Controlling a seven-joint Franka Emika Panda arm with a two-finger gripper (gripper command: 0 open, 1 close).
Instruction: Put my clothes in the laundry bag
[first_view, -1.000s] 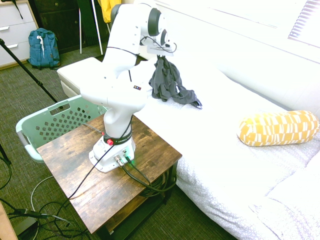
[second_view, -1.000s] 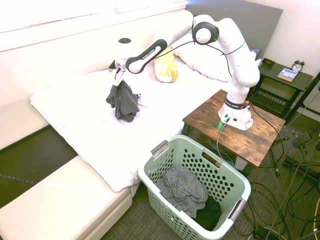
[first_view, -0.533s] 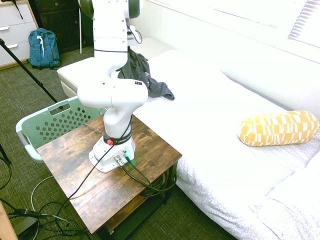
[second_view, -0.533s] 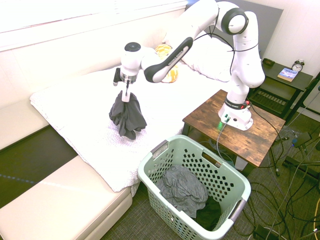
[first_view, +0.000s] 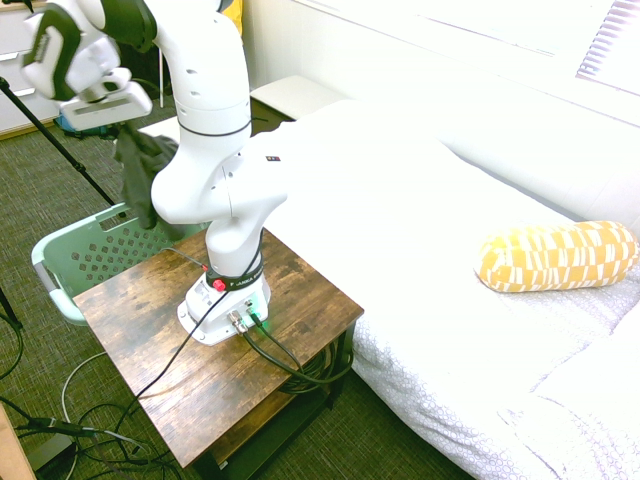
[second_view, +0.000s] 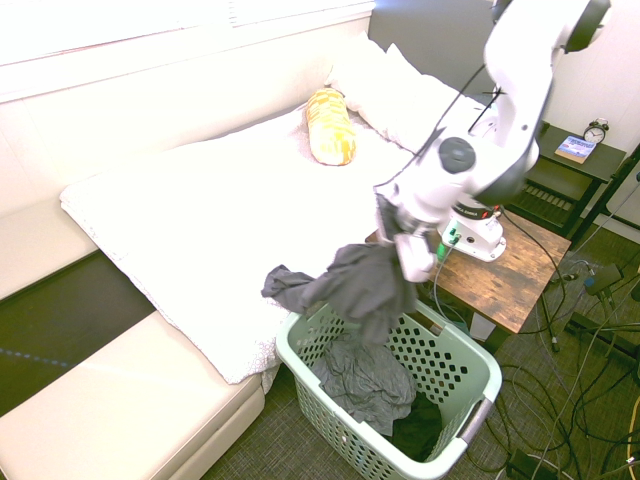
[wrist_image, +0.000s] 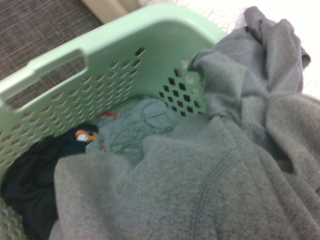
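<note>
In 1 second the arm has swung the clothes (second_view: 350, 290) off the bed (second_view: 190, 220) and over to the laundry basket (second_view: 470, 365). A second ago the dark grey bundle hung above the white bed cover; now it hangs at the bed-side rim of the basket, with its lower folds already inside the opening and 1 sleeve or corner sticking out sideways over the bed edge. This means the carrying part looks nearly finished; what remains, in my judgement, is to bring the bundle more over the middle and let it go, because the loose corner may catch on the rim or fall outside.

The tool (second_view: 398, 245) is closed on the top of the clothes, and the fabric hangs down from it.

The second exterior view shows best how the bundle stands against the basket, and that other garments, 1 grey and 1 dark, already lie in it. In the first exterior view the clothes (first_view: 140, 175) are half hidden by the arm, and only a part of the basket (first_view: 75, 260) shows beside the wooden surface (first_view: 270, 350). The wrist view alone shows the inside from close by: the grey fabric (wrist_image: 210, 175) fills the front, and behind it the mint-green wall (wrist_image: 100, 75) with holes, with a grey-green garment and a black 1 at the bottom.
</note>
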